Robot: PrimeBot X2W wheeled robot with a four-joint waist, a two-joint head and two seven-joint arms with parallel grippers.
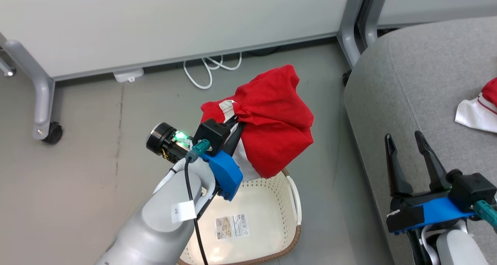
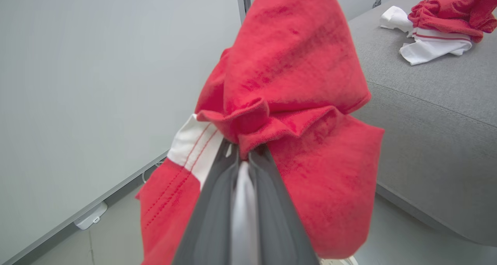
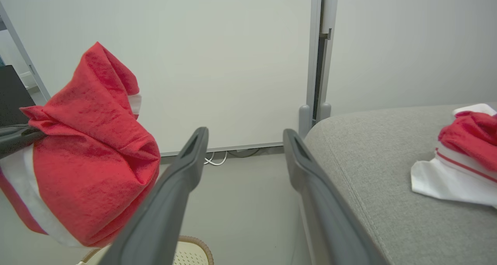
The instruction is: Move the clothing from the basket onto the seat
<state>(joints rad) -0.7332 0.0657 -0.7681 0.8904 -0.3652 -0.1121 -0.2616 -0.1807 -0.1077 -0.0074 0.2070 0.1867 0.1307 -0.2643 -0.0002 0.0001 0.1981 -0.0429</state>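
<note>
Left gripper [image 1: 234,124] fingers pinched shut on red garment [image 1: 271,117], held above basket [image 1: 268,191]. Right gripper [image 1: 404,136] fingers apart, empty, over seat [image 1: 419,71]; another garment [image 1: 479,109] lies there.

Pale grey rounded forearms [image 1: 155,226]; blue plastic brackets [image 1: 227,174] behind the jaws' long dark fingers [image 1: 394,164]; a black cable [image 1: 188,179] and white tag [image 1: 183,212] behind the left gripper [image 1: 235,125].

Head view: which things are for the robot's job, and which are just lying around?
For the job: red garment pinched in the left gripper, basket, seat, second garment already on the seat.
Just lying around: white cable, wheeled panel stand, small white box.
</note>
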